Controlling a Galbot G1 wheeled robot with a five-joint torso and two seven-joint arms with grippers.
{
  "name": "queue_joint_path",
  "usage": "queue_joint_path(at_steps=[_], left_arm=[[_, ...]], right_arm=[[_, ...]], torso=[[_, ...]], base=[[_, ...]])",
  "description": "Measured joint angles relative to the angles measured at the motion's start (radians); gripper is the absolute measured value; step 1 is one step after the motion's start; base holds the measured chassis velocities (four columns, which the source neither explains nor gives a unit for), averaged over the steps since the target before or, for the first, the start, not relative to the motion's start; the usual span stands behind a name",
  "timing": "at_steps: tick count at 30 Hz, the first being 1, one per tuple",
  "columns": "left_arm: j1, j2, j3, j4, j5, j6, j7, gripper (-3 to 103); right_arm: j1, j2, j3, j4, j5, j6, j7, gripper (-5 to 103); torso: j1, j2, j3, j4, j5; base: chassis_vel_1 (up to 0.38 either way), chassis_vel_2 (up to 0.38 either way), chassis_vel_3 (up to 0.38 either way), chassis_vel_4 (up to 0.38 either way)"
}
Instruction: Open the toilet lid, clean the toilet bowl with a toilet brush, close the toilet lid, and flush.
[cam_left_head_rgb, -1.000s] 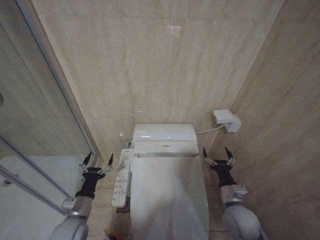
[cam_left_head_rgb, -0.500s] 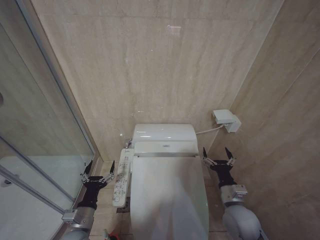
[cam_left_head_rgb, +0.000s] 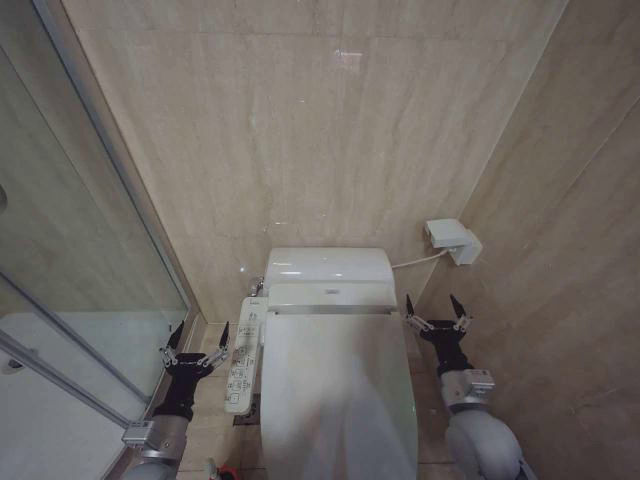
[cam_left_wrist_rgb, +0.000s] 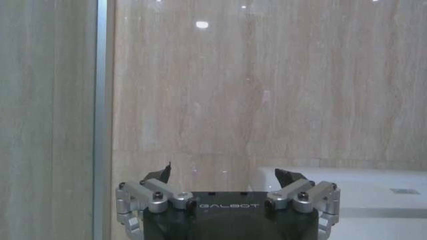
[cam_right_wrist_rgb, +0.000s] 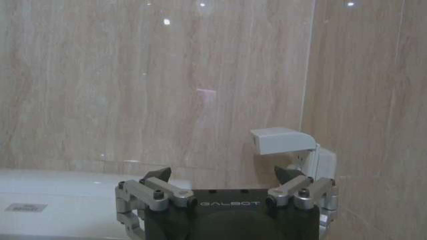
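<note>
The glossy white toilet lid (cam_left_head_rgb: 338, 390) lies shut over the toilet bowl, which is hidden beneath it. My left gripper (cam_left_head_rgb: 200, 335) (cam_left_wrist_rgb: 225, 175) hovers open and holds nothing, to the left of the toilet beside its control panel (cam_left_head_rgb: 242, 360). On the other side of the lid my right gripper (cam_left_head_rgb: 432, 308) (cam_right_wrist_rgb: 223, 175) is also open, holding nothing, close to the wall. A bit of red (cam_left_head_rgb: 228, 470) shows at the bottom edge by the toilet's base; I cannot tell whether it belongs to the toilet brush.
The white tank (cam_left_head_rgb: 328, 265) (cam_left_wrist_rgb: 347, 190) stands against the beige tiled wall. A white wall box (cam_left_head_rgb: 452, 240) (cam_right_wrist_rgb: 283, 140) with a cable sits right of it. A glass shower screen (cam_left_head_rgb: 80, 250) and a white shower tray (cam_left_head_rgb: 40, 420) bound the left side.
The left arm has drawn down and back toward me, most of it in the first half second. The right arm and the lid have not moved.
</note>
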Motion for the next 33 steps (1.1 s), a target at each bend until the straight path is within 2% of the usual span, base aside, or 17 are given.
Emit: queue_joint_path(at_steps=[19, 30, 32, 33], left_arm=[[-0.001, 0.001, 0.0, 0.001, 0.003, -0.001, 0.0, 100], [-0.001, 0.001, 0.0, 0.002, 0.003, -0.001, 0.0, 100], [-0.001, 0.001, 0.0, 0.002, 0.003, -0.001, 0.001, 100], [-0.001, 0.001, 0.0, 0.002, 0.003, -0.001, 0.001, 100]], right_arm=[[0.0, 0.0, 0.0, 0.0, 0.0, 0.0, 0.0, 100], [0.0, 0.0, 0.0, 0.0, 0.0, 0.0, 0.0, 100], [0.0, 0.0, 0.0, 0.0, 0.0, 0.0, 0.0, 100], [0.0, 0.0, 0.0, 0.0, 0.0, 0.0, 0.0, 100]], torso=[[0.0, 0.0, 0.0, 0.0001, 0.0], [0.0, 0.0, 0.0, 0.0003, -0.0001], [0.0, 0.0, 0.0, -0.0004, 0.0004], [0.0, 0.0, 0.0, -0.0003, -0.0004]], base=[[0.002, -0.003, -0.002, 0.002], [0.168, -0.151, -0.143, 0.166], [0.243, -0.238, -0.22, 0.227], [0.256, -0.278, -0.258, 0.251]])
